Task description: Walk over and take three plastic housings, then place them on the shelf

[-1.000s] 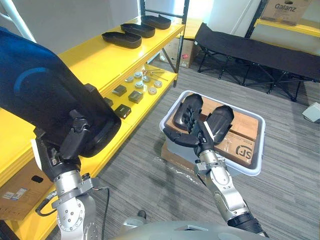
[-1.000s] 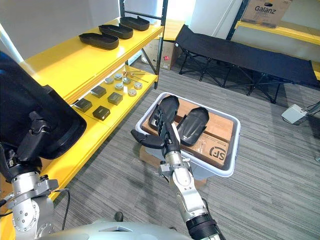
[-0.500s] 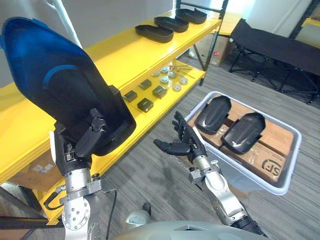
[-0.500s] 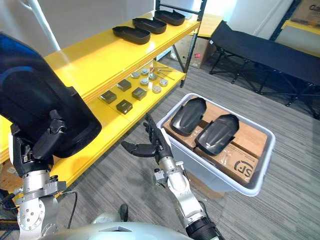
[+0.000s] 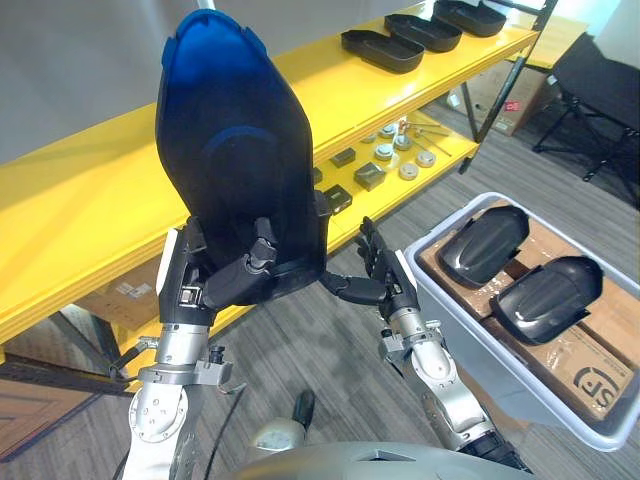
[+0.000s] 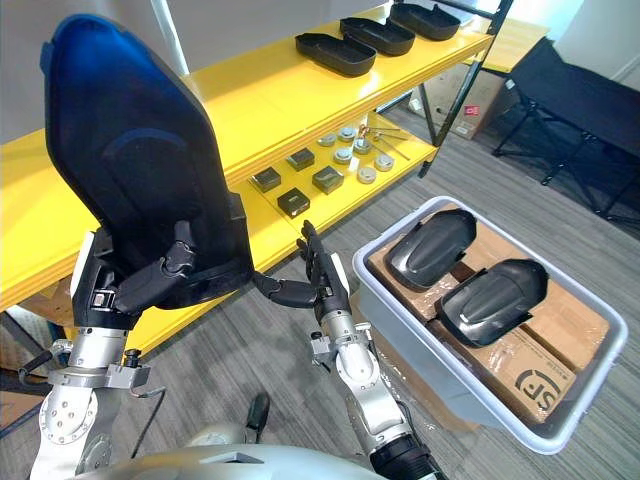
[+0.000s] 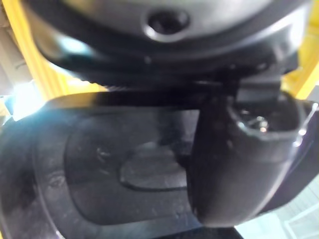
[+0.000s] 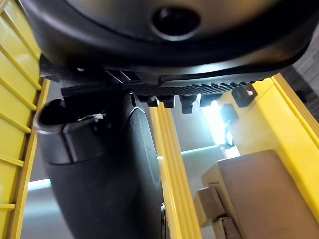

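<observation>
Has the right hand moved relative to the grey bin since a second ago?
Yes. The open right hand was over the grey bin; now it is outside its rim, toward the yellow shelf. Left hand grips a plastic housing.

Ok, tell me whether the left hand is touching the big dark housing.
Touching. In the left eye view the left hand is curled round the lower edge of the housing.
</observation>
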